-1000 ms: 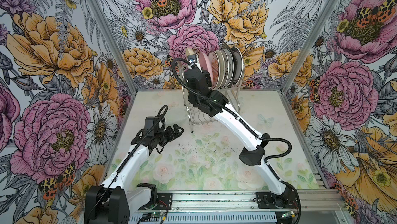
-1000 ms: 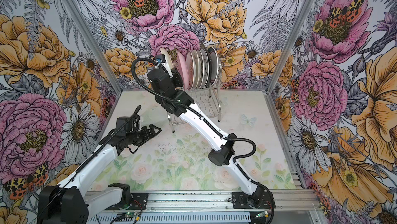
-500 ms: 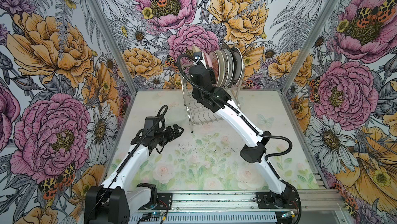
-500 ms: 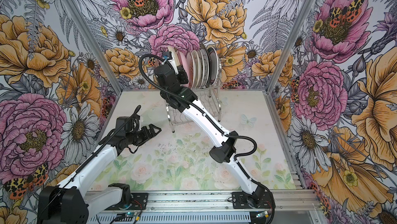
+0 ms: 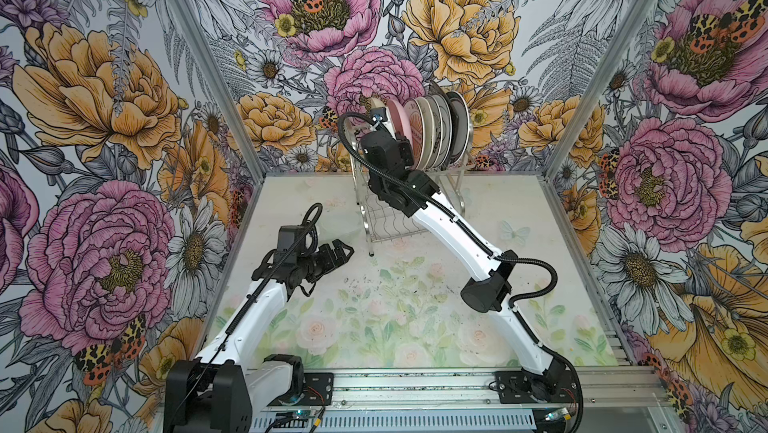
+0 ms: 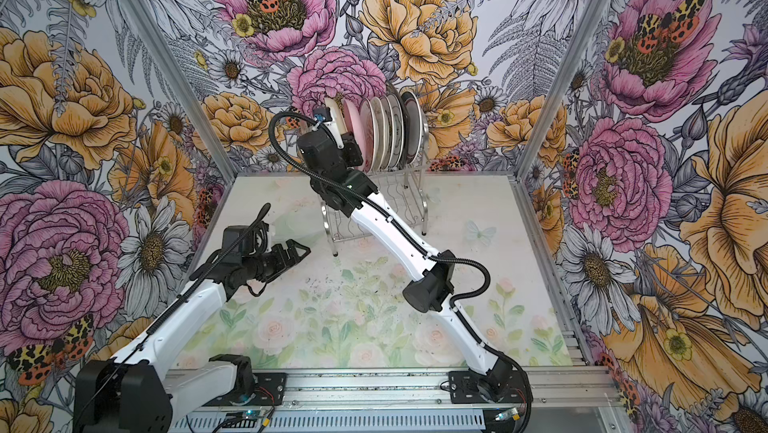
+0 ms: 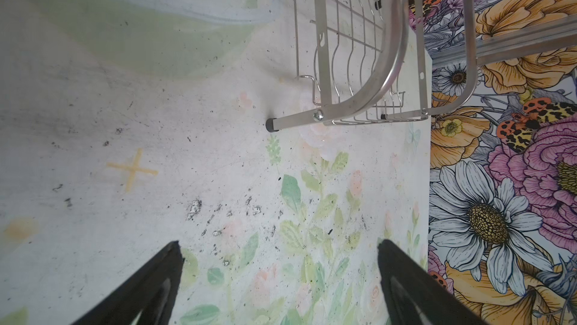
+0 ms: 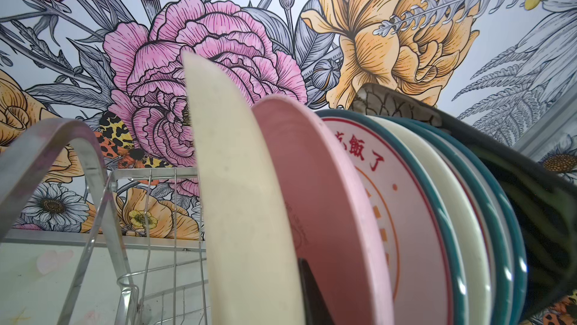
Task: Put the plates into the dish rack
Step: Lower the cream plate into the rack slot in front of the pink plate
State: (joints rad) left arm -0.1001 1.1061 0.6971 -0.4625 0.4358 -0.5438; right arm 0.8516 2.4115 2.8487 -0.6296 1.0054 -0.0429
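I'm near the end of a placement. My right pincer [image 5: 401,148] is pinching the low rim of the cream plate [image 8: 237,183] at the upper tier of the rack [image 5: 376,219], at the open end of the row of plates standing there. 1 dark finger [image 8: 309,289] shows wedged between the cream plate and the pink plate [image 8: 318,189] beside it; the other finger is hidden behind the cream plate. I can't see whether the plate's bottom edge has dropped between the wires, so I judge the seating unfinished.

The next move, as I read it, is to ease the plate down until the wires carry it. Then I'd spread the pincer only slightly and back out along the plate's face, because the pink plate sits close against that finger. On the cream plate's other side there is more room: bare wires run up to the rack's arched end frame [image 8: 81,158].

My left pincer [image 7: 278,245] is spread wide and empty, hovering over the desk [image 5: 415,327] near the rack's foot [image 7: 272,124], well apart from the right arm. I see no other plates on the desk, so this looks like the last to load.
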